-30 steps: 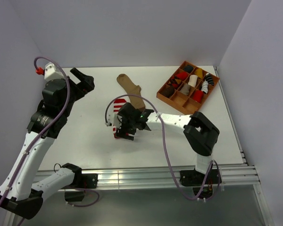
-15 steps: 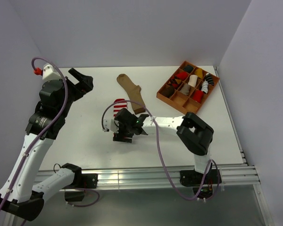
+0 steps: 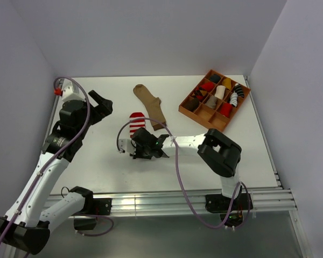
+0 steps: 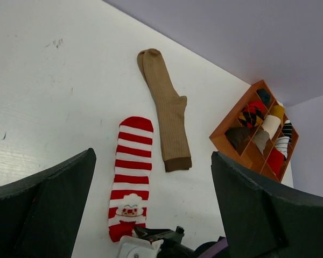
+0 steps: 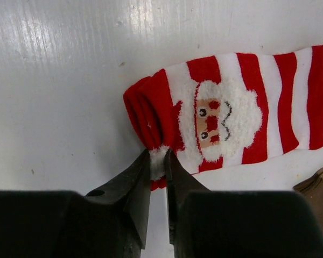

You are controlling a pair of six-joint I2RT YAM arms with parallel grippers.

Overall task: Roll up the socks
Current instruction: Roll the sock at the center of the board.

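Observation:
The red-and-white striped sock (image 3: 135, 122) lies flat on the white table, its Santa face (image 5: 218, 115) near the end closest to me. My right gripper (image 5: 158, 158) is shut on the bunched edge of that end, with white fluff pinched between its jaws. In the top view the right gripper (image 3: 135, 150) sits low over the sock's near end. The tan-brown sock (image 3: 151, 105) lies flat just beyond, its dark cuff beside the stripes. My left gripper (image 3: 99, 105) hangs open in the air to the left, and its view looks down on both socks (image 4: 130, 177) (image 4: 167, 107).
An orange wooden divider tray (image 3: 189, 111) at the back right holds several sock rolls in red, black, white and yellow. Grey walls close in the table at the back and on both sides. The right arm (image 4: 161, 239) reaches across the table's middle.
My right gripper has dropped onto the striped sock's near end and shut on its edge. The left arm has swung a little rightward, still open.

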